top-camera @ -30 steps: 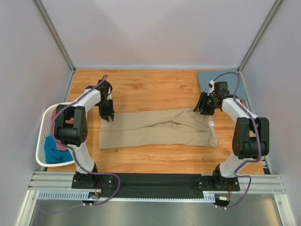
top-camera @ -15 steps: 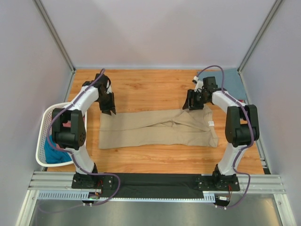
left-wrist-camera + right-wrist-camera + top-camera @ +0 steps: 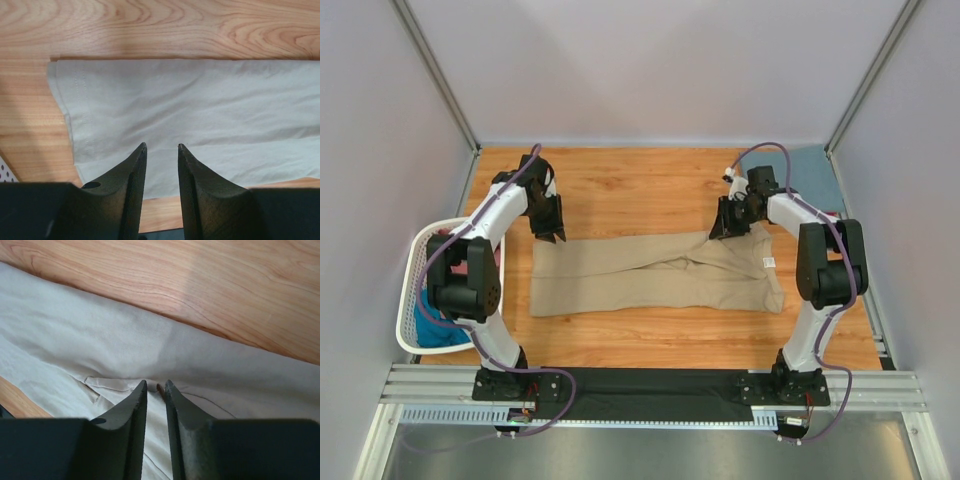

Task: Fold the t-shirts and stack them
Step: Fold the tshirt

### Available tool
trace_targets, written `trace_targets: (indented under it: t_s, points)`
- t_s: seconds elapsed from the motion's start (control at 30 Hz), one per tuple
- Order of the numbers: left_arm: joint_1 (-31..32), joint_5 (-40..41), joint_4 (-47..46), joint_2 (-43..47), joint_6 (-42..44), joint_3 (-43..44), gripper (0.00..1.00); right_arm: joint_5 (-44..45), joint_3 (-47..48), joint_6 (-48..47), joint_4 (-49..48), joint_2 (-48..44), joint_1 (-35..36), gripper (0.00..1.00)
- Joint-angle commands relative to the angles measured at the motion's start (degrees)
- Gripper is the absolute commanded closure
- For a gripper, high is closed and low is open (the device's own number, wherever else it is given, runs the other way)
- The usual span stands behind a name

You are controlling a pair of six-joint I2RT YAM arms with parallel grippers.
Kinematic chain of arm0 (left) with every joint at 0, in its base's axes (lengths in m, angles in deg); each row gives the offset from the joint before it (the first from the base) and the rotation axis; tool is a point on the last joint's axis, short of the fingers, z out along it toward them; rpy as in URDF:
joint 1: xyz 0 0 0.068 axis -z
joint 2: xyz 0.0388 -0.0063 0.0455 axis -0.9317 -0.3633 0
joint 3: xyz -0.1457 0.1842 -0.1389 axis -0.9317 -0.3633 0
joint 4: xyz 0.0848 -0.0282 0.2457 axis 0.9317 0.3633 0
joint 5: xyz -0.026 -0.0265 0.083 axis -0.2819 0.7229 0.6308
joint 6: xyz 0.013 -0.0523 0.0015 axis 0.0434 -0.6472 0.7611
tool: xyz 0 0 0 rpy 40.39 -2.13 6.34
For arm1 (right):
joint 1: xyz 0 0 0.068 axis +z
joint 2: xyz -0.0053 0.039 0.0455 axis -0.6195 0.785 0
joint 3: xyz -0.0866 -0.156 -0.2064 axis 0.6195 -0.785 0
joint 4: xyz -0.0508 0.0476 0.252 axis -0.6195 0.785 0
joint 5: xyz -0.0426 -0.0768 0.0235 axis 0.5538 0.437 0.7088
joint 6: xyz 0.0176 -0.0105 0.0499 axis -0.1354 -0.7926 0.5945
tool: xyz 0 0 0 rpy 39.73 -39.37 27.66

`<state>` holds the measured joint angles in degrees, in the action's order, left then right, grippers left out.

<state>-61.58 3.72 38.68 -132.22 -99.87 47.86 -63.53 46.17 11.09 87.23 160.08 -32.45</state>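
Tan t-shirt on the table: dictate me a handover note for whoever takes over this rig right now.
Left gripper: open, over the tan t-shirt's hem end, holding nothing.
Right gripper: jaws nearly together at its neck end; grip unclear.
Done: tan shirt lies on the table as a long folded strip.
Teal shirt in the white basket; slate blue cloth at the far right corner.
Left: fold the strip crosswise, stack it, then the basket shirts.
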Motion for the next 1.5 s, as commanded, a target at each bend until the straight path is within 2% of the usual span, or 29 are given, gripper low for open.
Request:
trace_targets:
  t_s: [0.0,0.07,0.17,0.3,0.4,0.6,0.9,1.07,1.23,1.37,1.47]
  points:
    - [0.3,-1.2,0.2,2.3,1.0,1.2,0.61,-1.1,0.4,-1.1,0.4,-1.3,1.0,0.79]
    - [0.4,-1.0,0.2,2.6,1.0,1.1,0.61,-0.8,0.1,-1.2,0.9,-1.8,1.4,0.91]
    - [0.4,-0.8,0.3,2.9,1.0,1.2,0.61,1.2,0.4,-0.6,2.5,-3.7,2.4,1.00]
    - [0.3,-0.8,0.1,3.3,0.4,1.3,0.61,5.5,1.2,2.0,7.3,-9.2,5.2,1.00]
    - [0.3,-1.2,0.0,3.8,0.0,1.2,0.61,10.9,-1.7,4.2,10.3,-13.5,7.4,1.00]
    - [0.4,-2.3,-0.5,3.8,-0.4,0.7,0.61,15.6,-9.0,9.0,11.3,-19.4,9.3,1.00]
    - [2.1,-4.2,-2.8,6.7,-1.9,-2.8,0.61,20.7,-14.2,15.2,10.3,-22.3,12.5,1.00]
    - [4.5,-3.8,-3.0,8.1,-2.9,-4.6,0.60,25.9,-16.6,21.6,7.5,-23.1,17.5,1.00]
    - [7.8,-6.6,-7.3,11.7,-5.4,-8.8,0.60,32.9,-18.1,28.9,4.5,-24.2,23.5,1.00]
    - [9.8,-7.2,-8.7,12.3,-7.0,-9.5,0.60,38.9,-17.8,34.4,5.2,-24.0,26.6,1.00]
    - [11.4,-7.7,-10.2,12.4,-8.3,-10.0,0.60,42.1,-17.6,39.1,6.2,-24.2,28.0,0.92]
